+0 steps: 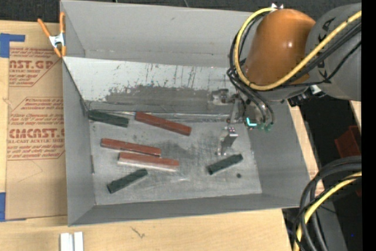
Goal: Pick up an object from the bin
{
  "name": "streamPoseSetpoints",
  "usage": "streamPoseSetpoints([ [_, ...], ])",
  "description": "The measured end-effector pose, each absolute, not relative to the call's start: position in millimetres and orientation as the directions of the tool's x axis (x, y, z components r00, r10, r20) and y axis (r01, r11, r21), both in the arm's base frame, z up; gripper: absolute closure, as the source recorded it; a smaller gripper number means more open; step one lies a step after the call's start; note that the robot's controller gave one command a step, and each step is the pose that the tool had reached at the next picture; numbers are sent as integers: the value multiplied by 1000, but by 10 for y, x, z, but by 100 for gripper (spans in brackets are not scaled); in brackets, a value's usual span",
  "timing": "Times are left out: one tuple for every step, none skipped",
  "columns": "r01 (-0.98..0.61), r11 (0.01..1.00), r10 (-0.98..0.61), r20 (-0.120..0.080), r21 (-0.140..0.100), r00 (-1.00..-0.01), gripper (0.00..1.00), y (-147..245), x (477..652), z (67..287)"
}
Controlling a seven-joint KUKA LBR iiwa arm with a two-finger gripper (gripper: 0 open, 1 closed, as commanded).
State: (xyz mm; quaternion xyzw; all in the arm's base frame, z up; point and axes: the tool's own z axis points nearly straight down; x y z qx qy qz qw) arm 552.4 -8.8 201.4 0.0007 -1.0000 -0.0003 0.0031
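Note:
My gripper [228,139] hangs low over the right part of the bin floor, its fingertips wide apart with nothing seen between them. Just below it lies a short dark green bar [224,164], tilted, a little apart from the fingertips. A reddish-brown bar [163,123] lies to the left of the gripper, near the back wall.
Further left lie two more reddish-brown bars [130,147] [148,161], side by side. A dark green bar [127,181] rests at the front left and another dark green bar [108,119] at the back left. The arm's orange cover and cables hang over the bin's right wall.

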Motion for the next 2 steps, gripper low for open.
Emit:
streamPoseSetpoints([
  [-1, 1000, -1, -2, 0, -1000, 0, -88, 5541, 2059],
  [-110, 994, -110, -4, 0, -994, 0, 322, 5452, 1412],
])
